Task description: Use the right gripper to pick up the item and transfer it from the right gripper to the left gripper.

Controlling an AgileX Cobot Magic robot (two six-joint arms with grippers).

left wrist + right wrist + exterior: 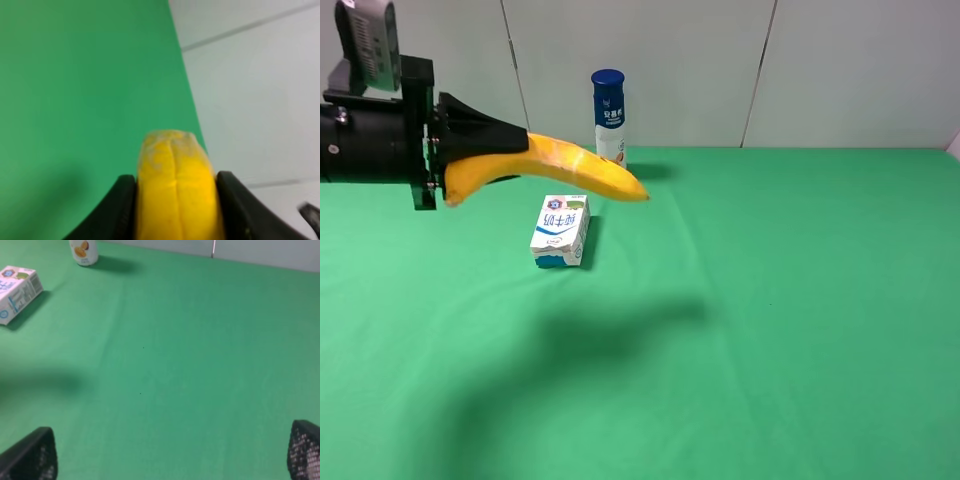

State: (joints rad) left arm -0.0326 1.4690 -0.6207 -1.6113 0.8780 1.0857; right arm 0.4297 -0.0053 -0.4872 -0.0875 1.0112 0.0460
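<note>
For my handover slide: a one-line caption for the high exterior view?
The banana, clamped in the left gripper, hangs over the green table near a milk carton and bottle.

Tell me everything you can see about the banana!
The banana is yellow, long and curved, with a smooth, slightly shiny peel and a paler patch near its middle. It hangs in the air, roughly level, above the green table. The left gripper pinches it near one end, a black finger on each side. Its other end sticks out free, and nothing else touches it.
</note>
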